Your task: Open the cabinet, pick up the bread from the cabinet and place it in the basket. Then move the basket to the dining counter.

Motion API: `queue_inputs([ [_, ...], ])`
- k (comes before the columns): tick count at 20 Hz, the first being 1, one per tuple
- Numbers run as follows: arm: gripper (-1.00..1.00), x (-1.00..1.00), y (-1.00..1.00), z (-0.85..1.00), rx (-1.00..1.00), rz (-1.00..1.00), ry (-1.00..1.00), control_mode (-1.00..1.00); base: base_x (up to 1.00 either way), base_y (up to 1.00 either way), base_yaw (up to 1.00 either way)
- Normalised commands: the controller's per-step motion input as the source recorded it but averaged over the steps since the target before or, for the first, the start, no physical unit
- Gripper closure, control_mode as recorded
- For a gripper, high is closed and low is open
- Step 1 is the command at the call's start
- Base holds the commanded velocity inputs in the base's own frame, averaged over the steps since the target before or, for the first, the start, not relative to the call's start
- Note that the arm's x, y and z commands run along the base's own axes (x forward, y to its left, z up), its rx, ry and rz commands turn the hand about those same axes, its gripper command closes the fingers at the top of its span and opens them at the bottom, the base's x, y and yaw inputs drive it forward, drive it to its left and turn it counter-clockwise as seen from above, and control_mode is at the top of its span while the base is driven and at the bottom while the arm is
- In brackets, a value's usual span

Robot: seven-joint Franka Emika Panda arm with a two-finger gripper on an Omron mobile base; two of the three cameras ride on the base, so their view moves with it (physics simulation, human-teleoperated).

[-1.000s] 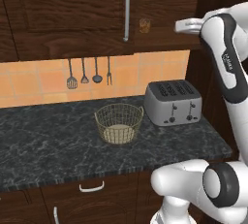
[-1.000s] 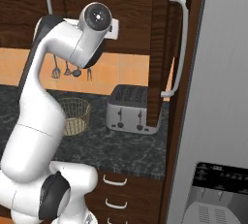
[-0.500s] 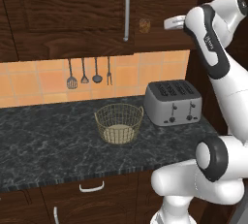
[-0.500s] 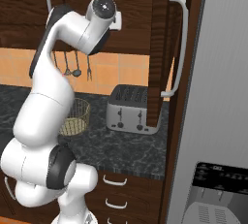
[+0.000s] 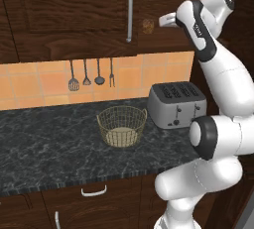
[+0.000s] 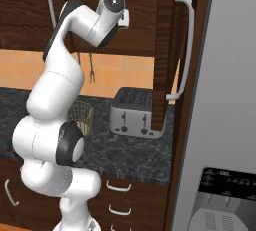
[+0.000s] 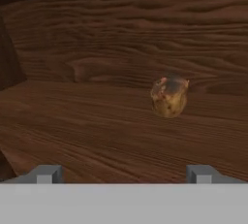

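Ahead of my gripper, a little right of its centre line, the bread sits on the cabinet shelf near the back wall. My fingers stand wide apart and hold nothing, so I judge a straight reach forward.

The dark brown wood-grain wall cabinet hangs above the black speckled granite counter, its right door swung open. Inside the cabinet, on its shelf, sits the small brown crusty lump of bread, near the back wall. Below the cabinet, the round pale-gold wire-mesh basket stands on the counter, and the silver four-slot toaster stands just right of the basket. Four hanging utensils line the wall beneath the cabinet, behind the basket.
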Motion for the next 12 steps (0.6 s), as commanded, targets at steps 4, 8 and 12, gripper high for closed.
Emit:
queue_inputs([
  [4,-1.0,0.57,0.0,-0.12,0.0,0.0,0.06,-1.0,0.0,0.0,0.0],
  [8,-1.0,0.57,0.07,-0.23,0.0,0.0,0.11,-1.0,0.0,0.0,0.0],
  [12,-1.0,0.39,0.06,-0.17,0.0,0.02,0.0,-1.0,0.0,0.0,0.0],
])
